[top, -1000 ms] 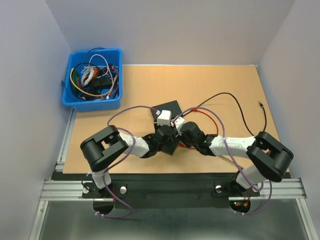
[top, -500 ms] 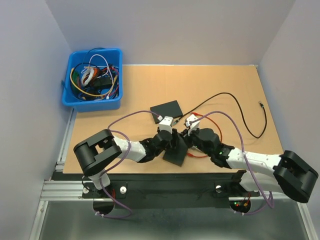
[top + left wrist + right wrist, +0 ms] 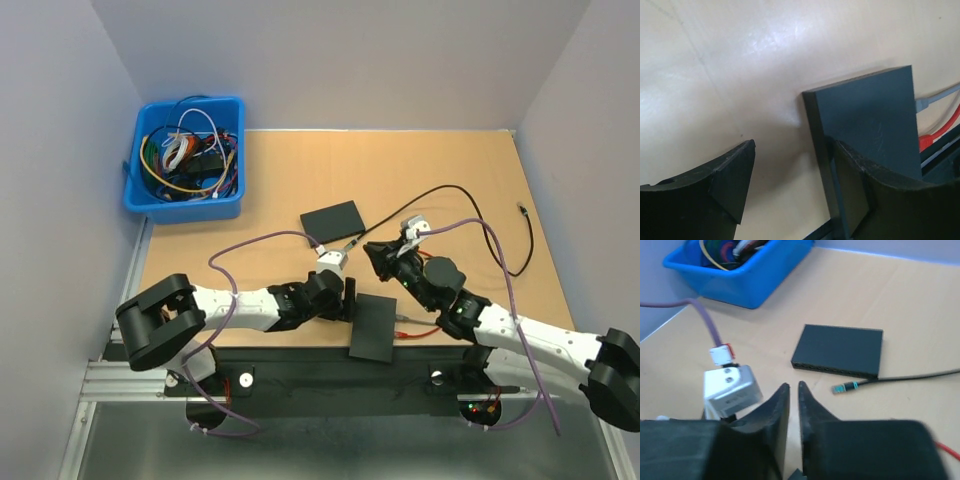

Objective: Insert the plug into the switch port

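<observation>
The plug [image 3: 844,388], teal-banded on a thin black cable, lies on the smooth table [image 3: 920,300] just before the port face of the switch [image 3: 840,347], a matte black box. The right gripper [image 3: 791,386], pinched nearly together on nothing, should reopen, take the plug squarely behind its tip and line it up level. The left gripper [image 3: 792,150] stands released beside a flat dark panel [image 3: 870,120]

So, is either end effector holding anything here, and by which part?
Nothing held. Left end effector open beside the dark panel; right end effector nearly shut on nothing.
</observation>
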